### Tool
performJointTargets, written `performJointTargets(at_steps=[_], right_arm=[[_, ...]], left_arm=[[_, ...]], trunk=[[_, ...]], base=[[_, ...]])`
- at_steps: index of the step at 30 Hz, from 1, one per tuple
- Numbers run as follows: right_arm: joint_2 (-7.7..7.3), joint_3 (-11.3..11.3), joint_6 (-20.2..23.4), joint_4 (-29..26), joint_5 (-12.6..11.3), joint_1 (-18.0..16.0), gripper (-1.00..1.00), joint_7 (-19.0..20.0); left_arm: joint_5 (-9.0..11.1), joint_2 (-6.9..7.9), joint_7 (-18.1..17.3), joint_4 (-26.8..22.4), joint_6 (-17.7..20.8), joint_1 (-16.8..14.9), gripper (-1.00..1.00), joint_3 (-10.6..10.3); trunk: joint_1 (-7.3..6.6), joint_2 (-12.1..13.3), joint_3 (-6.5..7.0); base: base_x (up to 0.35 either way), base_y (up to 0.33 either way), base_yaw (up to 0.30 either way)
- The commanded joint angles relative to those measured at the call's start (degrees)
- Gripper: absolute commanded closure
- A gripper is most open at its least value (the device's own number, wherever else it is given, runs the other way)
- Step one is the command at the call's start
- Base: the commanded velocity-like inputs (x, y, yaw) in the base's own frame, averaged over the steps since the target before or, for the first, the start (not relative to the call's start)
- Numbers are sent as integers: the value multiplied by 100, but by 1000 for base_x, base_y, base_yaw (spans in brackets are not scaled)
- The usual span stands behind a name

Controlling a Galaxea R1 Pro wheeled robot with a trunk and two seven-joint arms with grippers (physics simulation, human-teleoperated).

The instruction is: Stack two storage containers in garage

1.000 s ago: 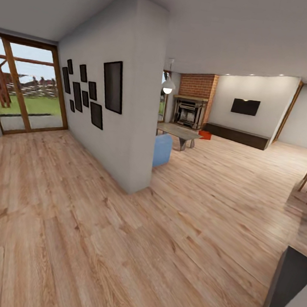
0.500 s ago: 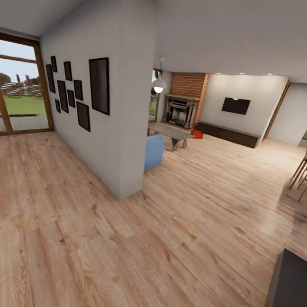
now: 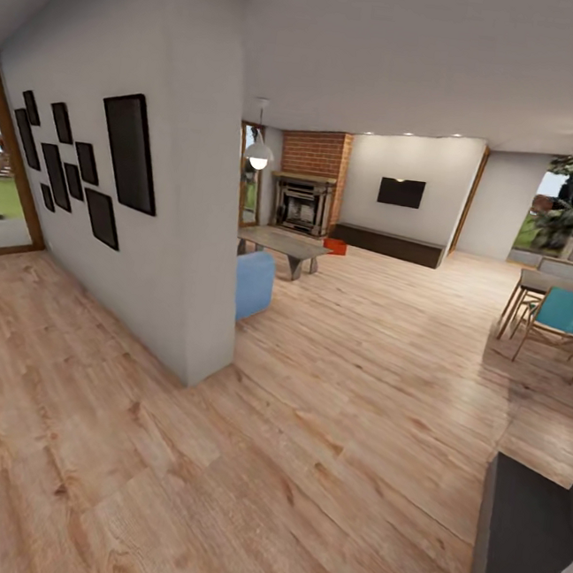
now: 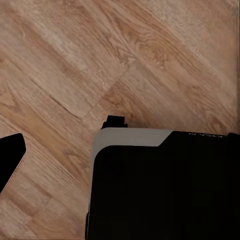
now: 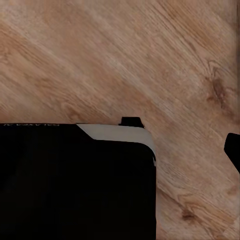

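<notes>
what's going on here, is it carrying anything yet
Not yet, as far as these views show. The robot is on its way across a wood-plank floor, looking past a partition wall into the living room with its brick fireplace and wall screen. One orange-red storage container sits on the floor far ahead, by the fireplace. Both wrist cameras look down at planks and the robot's own dark body; whether the claws are open cannot be told.

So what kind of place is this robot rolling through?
It looks like the open living area of a house. At the far end there is a brick fireplace and a black wall screen, with a blue sofa nearer and light wood-plank flooring throughout. A small orange-red container sits by the fireplace.
</notes>
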Motion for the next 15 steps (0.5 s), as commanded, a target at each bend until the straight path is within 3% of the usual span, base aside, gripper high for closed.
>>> performJointTargets(at_steps=[1, 15], right_arm=[[5, 48, -26, 14, -53, -7, -100, -6], [5, 48, -26, 14, -53, -7, -100, -6]], left_arm=[[38, -1, 12, -3, 3, -3, -100, 6], [38, -1, 14, -3, 3, -3, -100, 6]], trunk=[[6, -9, -11], [6, -9, -11]], base=[[323, 0, -235], [323, 0, -233]])
